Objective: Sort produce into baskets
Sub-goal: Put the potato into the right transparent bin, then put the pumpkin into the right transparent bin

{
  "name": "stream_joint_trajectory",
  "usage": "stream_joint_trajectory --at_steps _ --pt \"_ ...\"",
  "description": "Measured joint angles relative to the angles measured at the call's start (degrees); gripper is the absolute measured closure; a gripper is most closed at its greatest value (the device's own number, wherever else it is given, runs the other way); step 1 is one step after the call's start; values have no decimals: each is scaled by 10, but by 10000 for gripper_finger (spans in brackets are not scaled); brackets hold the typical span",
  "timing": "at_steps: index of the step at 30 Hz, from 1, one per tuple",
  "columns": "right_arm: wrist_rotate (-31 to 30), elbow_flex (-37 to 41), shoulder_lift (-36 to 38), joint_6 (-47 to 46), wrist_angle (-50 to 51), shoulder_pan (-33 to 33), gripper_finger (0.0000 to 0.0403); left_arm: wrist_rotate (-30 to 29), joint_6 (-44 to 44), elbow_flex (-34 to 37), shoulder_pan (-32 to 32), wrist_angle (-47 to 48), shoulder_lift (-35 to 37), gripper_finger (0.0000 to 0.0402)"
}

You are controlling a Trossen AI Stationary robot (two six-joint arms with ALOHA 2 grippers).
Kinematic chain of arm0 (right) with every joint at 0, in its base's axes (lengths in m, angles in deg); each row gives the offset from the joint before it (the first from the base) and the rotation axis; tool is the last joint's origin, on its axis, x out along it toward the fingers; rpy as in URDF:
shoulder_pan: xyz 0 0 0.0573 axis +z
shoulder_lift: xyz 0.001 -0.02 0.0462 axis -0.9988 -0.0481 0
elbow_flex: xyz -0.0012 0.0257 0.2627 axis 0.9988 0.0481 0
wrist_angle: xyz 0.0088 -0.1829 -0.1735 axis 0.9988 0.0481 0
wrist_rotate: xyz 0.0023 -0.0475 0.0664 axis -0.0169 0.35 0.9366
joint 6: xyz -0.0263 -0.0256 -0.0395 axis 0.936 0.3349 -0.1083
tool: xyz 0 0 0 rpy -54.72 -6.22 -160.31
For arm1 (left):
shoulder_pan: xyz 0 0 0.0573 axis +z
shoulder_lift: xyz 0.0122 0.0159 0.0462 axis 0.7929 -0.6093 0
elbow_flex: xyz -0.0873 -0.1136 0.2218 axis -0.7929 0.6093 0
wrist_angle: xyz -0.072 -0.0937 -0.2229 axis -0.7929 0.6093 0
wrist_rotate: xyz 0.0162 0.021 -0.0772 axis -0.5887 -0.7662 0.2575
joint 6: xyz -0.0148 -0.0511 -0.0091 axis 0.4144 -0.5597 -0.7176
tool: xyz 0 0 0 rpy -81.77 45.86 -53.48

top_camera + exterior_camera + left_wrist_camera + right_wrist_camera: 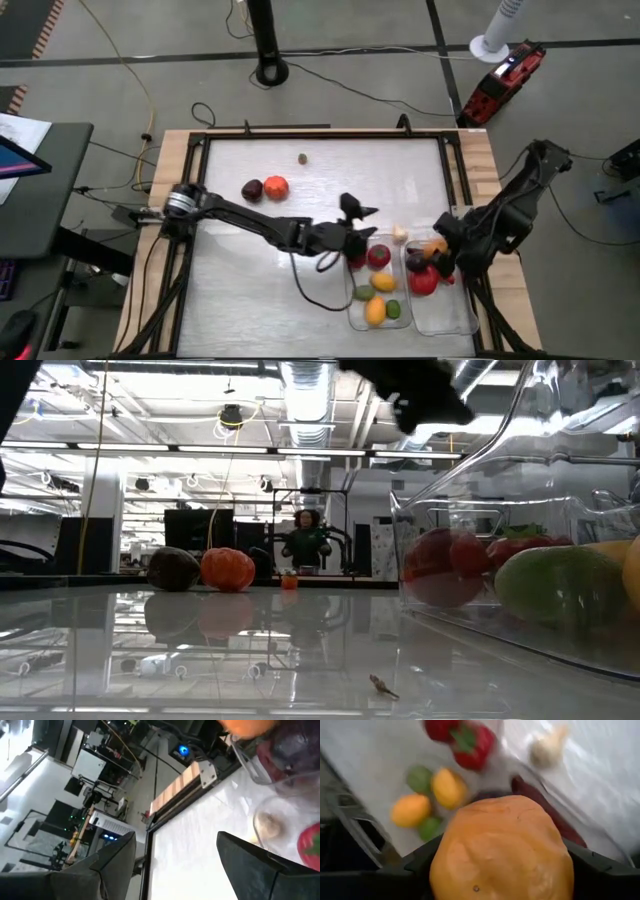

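Right gripper (437,248) pinches an orange fruit (502,851) over the right bin (445,310), likely poised to drop it; left gripper (357,213), fingers spread and empty, hovers beside the left bin (352,318) — two pieces (265,188) wait on the surface (240,280).

**Two dark arms, matte and angular**

Both arms are black, built of slim jointed segments. The left arm (250,218) carries a silvery metal ring near its base and a thin black cable looping beneath its forearm. The left hand (175,865) ends in two flat, wedge-shaped dark fingers. The right arm (510,205) looks bulkier, all black.
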Motion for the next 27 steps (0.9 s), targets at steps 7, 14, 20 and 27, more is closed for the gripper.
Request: stream_joint_trajectory --at_steps 7,14,20,27 --pt "37 0 -38 -80 17 37 34 -7 -69 177 1 -4 147 137" --pt "65 0 -53 -100 25 31 11 16 -203 326 20 45 300 137" --pt "-26 0 -51 -65 31 17 18 20 -341 405 64 151 395 137" --pt "-146 0 -51 -3 44 -6 23 112 -414 444 195 246 394 137"
